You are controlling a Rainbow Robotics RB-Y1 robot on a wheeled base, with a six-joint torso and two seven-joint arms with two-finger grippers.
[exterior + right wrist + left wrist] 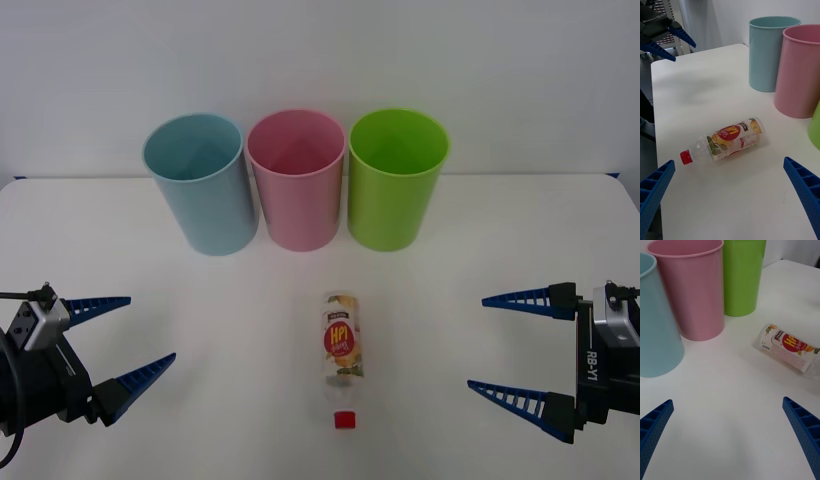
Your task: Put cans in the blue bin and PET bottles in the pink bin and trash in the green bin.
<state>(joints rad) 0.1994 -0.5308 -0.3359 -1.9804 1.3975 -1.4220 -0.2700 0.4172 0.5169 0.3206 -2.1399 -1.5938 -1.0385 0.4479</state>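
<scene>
PET bottles here means one small clear bottle (342, 360), lying on its side on the white desk (200, 300) in front of the three bins, its red cap (344, 420) pointing toward the robot and its base toward the pink bin. At the far left, the left claw (120, 340) hovers well above the desk with its blue fingers (140, 378) spread wide and nothing between them; the bottle lies well apart from it, off to its right. Along the back of the desk stand the blue bin (200, 185), the pink bin (297, 180) and the green bin (395, 180), upright in a close row. At the far right, the right claw (515, 350) is likewise spread and empty, with the bottle well apart to its left, roughly midway between the two claws.
</scene>
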